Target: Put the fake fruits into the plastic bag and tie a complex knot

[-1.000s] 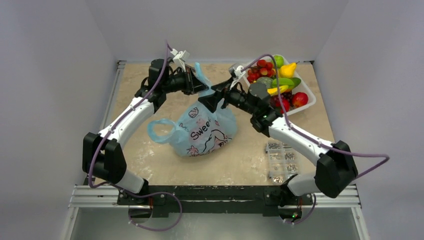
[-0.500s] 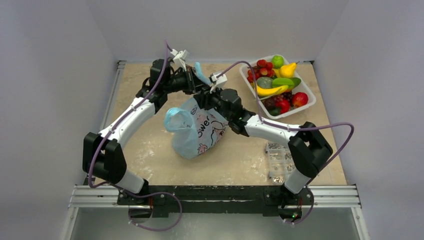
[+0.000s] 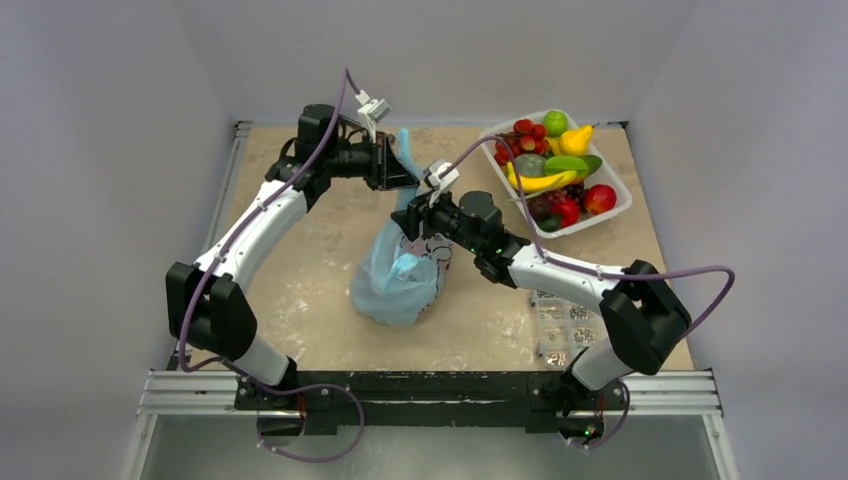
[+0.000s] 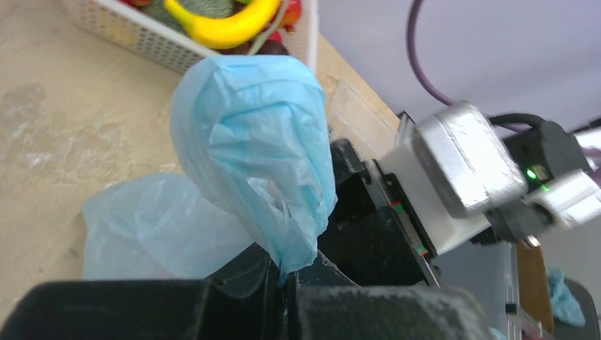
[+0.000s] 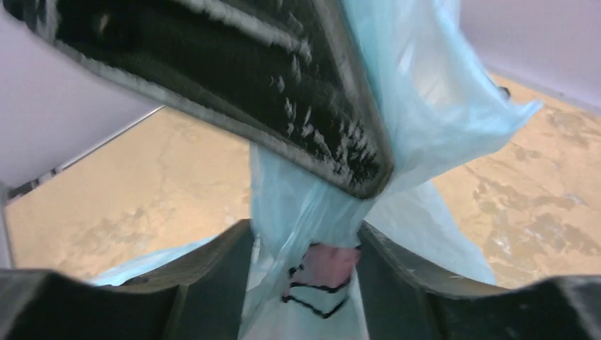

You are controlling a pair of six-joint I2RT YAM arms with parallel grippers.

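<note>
The light-blue plastic bag (image 3: 400,285) hangs bunched and narrow over the table's middle. My left gripper (image 3: 398,172) is shut on the bag's handle strip (image 4: 255,142), which rises from between the closed jaws (image 4: 287,283). Just below it, my right gripper (image 3: 413,213) is half open around the bag's gathered neck (image 5: 312,212); both fingers (image 5: 212,262) are beside the plastic, with the pink-and-dark print between them. The fake fruits (image 3: 553,170), among them a yellow banana (image 4: 227,25), lie in the white tray at the back right. What is inside the bag is hidden.
The white tray (image 3: 622,197) stands at the back right corner. A clear box of metal screws (image 3: 560,320) sits near the right arm's base. White walls close in the table at the back and both sides.
My right gripper moved down from the bag's top and partly closed round its neck. The bag turned and narrowed as it hung. My left gripper kept its hold.
</note>
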